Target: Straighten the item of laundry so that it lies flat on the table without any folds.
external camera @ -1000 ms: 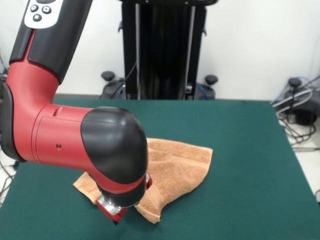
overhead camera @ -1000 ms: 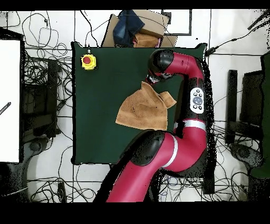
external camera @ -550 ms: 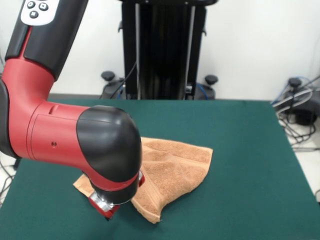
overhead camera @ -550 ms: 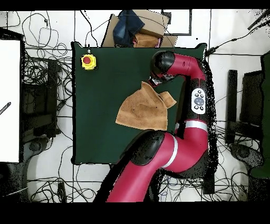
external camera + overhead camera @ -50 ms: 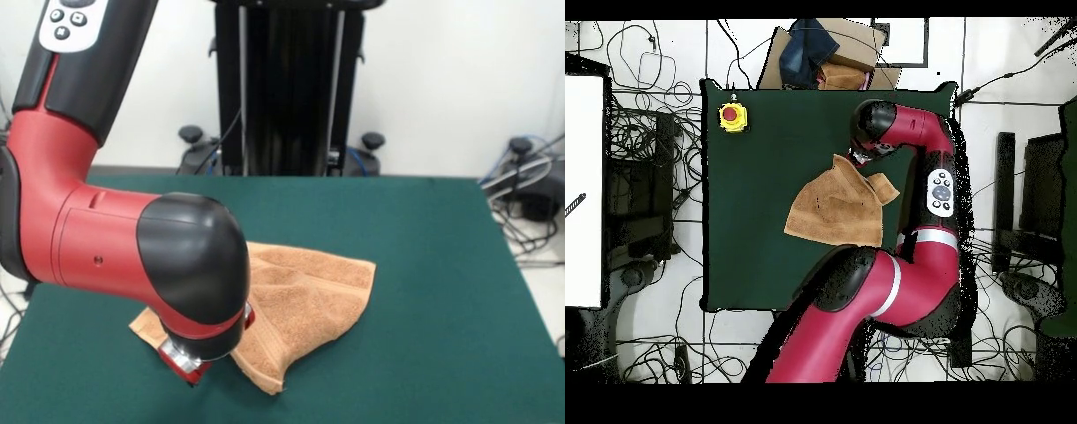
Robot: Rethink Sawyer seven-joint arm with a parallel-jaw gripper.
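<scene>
The item of laundry, a peach-orange terry towel (image 5: 309, 296), lies rumpled on the green table (image 5: 433, 265), with a raised fold across its middle and one corner drawn to a point at the front. In the overhead view the towel (image 5: 830, 208) sits right of the table's (image 5: 750, 220) middle. My gripper (image 5: 186, 368) is low over the towel's left front part, right at the cloth; the arm's bulky black and red joint (image 5: 190, 265) hides that part of the towel. Whether it holds the cloth does not show.
A yellow box with a red button (image 5: 732, 117) stands in one table corner. Cardboard and a dark cloth (image 5: 827, 55) lie just beyond the table's edge. Cables cover the floor around the table. The arm's links (image 5: 937, 190) run along the table's side.
Over the last second the gripper and wrist joint shifted a little to the left in the front view. The towel's outline looks unchanged.
</scene>
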